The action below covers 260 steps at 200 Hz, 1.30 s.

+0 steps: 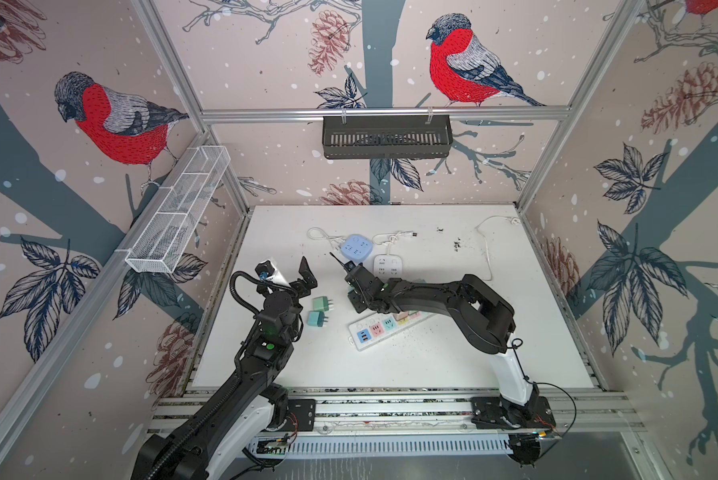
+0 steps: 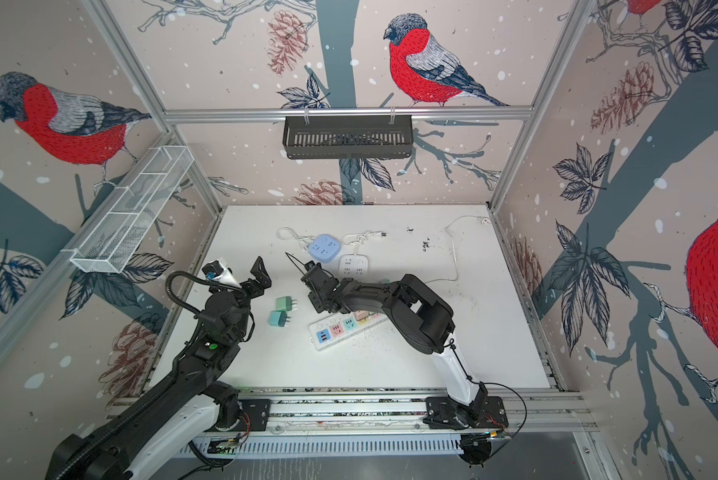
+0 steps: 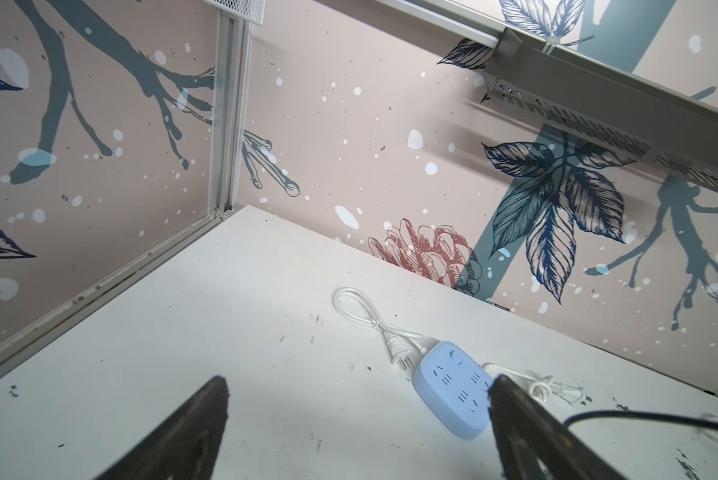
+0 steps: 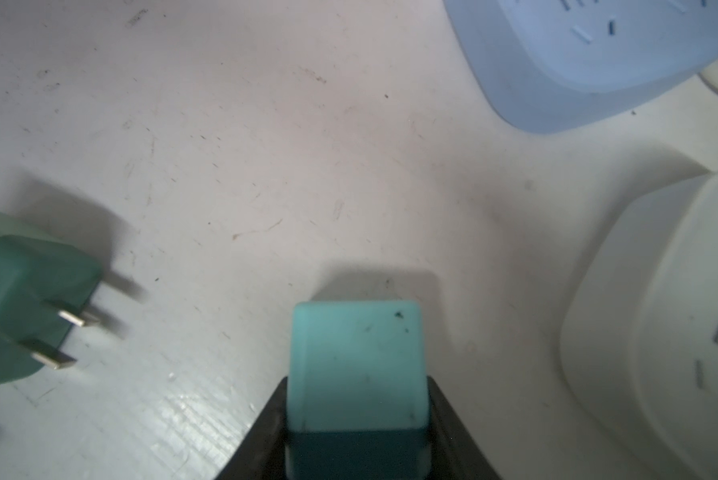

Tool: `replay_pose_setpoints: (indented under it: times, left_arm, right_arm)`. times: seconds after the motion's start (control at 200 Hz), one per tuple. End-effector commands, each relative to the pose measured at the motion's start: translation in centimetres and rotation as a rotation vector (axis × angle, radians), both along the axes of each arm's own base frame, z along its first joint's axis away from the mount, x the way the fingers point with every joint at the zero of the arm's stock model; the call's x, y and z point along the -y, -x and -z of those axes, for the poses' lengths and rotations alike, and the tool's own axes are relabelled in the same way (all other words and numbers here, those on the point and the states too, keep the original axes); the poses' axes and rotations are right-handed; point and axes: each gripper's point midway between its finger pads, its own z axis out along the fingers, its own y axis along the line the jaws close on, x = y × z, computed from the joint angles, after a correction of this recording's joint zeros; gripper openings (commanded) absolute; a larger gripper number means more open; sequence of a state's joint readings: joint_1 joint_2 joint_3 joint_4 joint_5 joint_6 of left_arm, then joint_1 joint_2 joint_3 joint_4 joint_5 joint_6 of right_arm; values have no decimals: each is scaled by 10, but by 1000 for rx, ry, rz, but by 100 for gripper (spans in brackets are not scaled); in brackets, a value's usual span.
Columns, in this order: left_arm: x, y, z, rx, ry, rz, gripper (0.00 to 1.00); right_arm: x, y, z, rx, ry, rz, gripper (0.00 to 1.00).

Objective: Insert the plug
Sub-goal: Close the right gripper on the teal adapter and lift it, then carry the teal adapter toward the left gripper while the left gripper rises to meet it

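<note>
left gripper [image 1: 309,276]: fingers spread wide, nothing between them, over the white table [image 1: 432,357].
loose plugs: sage-green cube plug [image 1: 319,303] and teal cube plug [image 1: 316,319] lie side by side on table.
right gripper [image 4: 356,380]: pinching a turquoise cube plug [image 4: 355,345], near the pale blue rounded socket block [image 1: 356,247] and the white rounded socket block [image 1: 387,266].

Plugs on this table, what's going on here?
The right fingers are shut on a teal plug, close to the blue socket block and the white socket block. The left fingers are open and empty. A green plug and a second teal plug lie loose beside the long power strip. The held plug is not inserted yet.
</note>
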State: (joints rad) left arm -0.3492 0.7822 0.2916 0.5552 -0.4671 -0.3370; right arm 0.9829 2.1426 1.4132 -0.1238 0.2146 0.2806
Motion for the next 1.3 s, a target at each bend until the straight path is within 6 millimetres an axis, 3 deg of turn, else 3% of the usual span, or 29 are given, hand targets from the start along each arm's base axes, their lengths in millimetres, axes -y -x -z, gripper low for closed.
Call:
replay_pose_setpoints:
  times: [0.0, 0.135, 0.275, 0.69, 0.906, 1.296]
  left_arm:
    - [11, 5, -20, 108, -11, 80, 97]
    - [30, 11, -26, 162, -38, 198, 97]
    - [38, 8, -30, 140, -79, 234, 97]
    - [76, 3, -17, 114, -124, 434, 98]
    - [110, 13, -19, 151, -138, 639, 95]
    - [154, 34, -22, 183, -134, 936, 90]
  right_arm:
    - [17, 6, 3, -6, 71, 3, 35]
    - [22, 3, -27, 62, 10, 24, 31]
    - [34, 3, -76, 162, -83, 54, 29]
    - [112, 25, -177, 455, -308, 164, 28]
    - [148, 43, -206, 580, -433, 177, 32]
    - [172, 66, -234, 674, -564, 149, 23]
